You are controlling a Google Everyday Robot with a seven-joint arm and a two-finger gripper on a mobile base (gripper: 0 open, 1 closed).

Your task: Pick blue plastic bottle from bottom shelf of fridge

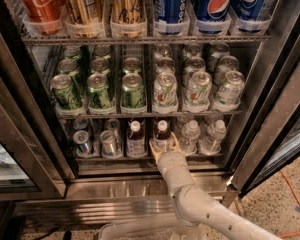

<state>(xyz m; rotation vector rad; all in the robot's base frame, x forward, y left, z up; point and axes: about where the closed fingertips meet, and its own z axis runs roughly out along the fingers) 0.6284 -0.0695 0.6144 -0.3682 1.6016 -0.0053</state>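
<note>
Locate the blue plastic bottle (162, 134) in the lower centre of the frame. It stands at the front of the bottom shelf (95, 158) of the fridge (115, 190). Its long axis is vertical, with the white cap pointing up toward the can tier (132, 91) directly overhead. Which way the label faces cannot be read.

Note the neighbours. A matching bottle (135, 140) stands just beside it toward the left of the frame. Clear water bottles (191, 135) stand just beside it toward the right. Small silver cans (83, 141) fill the lower-left lanes.

The gripper (164, 147) is at the lower body of the blue plastic bottle, below the neck. It is carried on the arm (200, 211), which rises from the lower right of the frame. The low frontal approach is probably dictated by the shelf: headroom under the tier above looks too shallow for a grasp from the top. The upright bottle also offers its round body to a sideways grip.

You cannot tell here whether the gripper is clamped on the bottle or only set about it. Treat the grasp as unconfirmed.

Expect the extraction to run straight out toward the bottom of the frame, with the bottle kept vertical. The close neighbours on both sides leave little lateral margin, so a skewed pull risks toppling them.
</note>
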